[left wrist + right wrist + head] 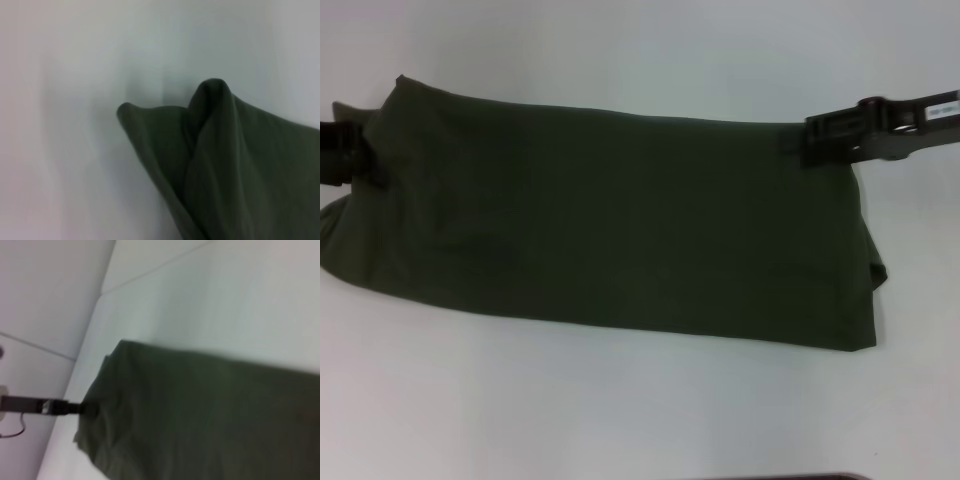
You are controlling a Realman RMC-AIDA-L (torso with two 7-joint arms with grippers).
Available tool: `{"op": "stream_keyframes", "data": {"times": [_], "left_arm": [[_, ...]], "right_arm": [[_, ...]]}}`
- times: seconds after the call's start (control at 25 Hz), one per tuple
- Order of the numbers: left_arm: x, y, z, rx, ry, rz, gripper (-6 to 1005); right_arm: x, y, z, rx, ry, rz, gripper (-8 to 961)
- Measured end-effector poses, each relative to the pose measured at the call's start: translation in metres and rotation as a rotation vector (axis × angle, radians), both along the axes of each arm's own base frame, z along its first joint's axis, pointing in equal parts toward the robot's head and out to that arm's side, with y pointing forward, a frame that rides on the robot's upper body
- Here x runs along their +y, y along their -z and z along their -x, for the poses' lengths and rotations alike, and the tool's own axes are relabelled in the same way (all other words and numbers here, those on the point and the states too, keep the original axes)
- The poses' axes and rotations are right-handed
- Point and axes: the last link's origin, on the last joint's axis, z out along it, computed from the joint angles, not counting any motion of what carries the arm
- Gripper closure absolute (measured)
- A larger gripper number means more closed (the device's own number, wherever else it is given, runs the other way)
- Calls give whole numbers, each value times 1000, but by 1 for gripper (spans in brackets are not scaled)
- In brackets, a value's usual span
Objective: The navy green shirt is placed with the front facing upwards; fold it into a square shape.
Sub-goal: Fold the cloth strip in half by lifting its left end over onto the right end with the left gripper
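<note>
The navy green shirt [610, 220] lies as a long, plain dark olive band across the white table, doubled over so no lettering shows. My left gripper [365, 152] is at its far-left upper corner, shut on the cloth. My right gripper [812, 140] is part open over the upper right edge. In the left wrist view a pinched peak of the shirt [215, 115] stands up above the table. The right wrist view looks along the shirt [200, 415] to the left gripper [75, 407] at the far corner.
The white table [620, 400] extends in front of and behind the shirt. A thin dark strip [780, 477] shows at the bottom edge of the head view. A pale wall [45, 300] rises beyond the table's far end.
</note>
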Motion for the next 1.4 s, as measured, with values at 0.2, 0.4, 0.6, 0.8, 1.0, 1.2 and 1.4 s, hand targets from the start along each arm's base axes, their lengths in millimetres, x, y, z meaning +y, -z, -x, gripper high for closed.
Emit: {"op": "stream_keyframes", "data": {"times": [0.2,0.4,0.6,0.8,1.0,1.2,1.4], "left_arm": [[-4,-4,-6,-17,8,30,927],[-4,-4,-11,-53,15,38,927],[-4,-11,-25,-103,45,51,927],[-6,-23,-29,-118,59,49,927],[-9,-30,-32,-114,66,64,927],[-14,-36,-36,-118,75,82,927],[-14,-43,-37,-124,76,72,927]], "right_arm": [[3,-23,-14,-27,29,-51,280],[-2,-26,-21,-33,42,-51,279],[-6,-19,-22,-53,36,-19,279],[-7,0,-12,-61,5,36,280],[-8,35,10,-70,-59,145,280],[-5,62,34,-65,-119,194,280],[-4,81,52,-32,-142,220,279]]}}
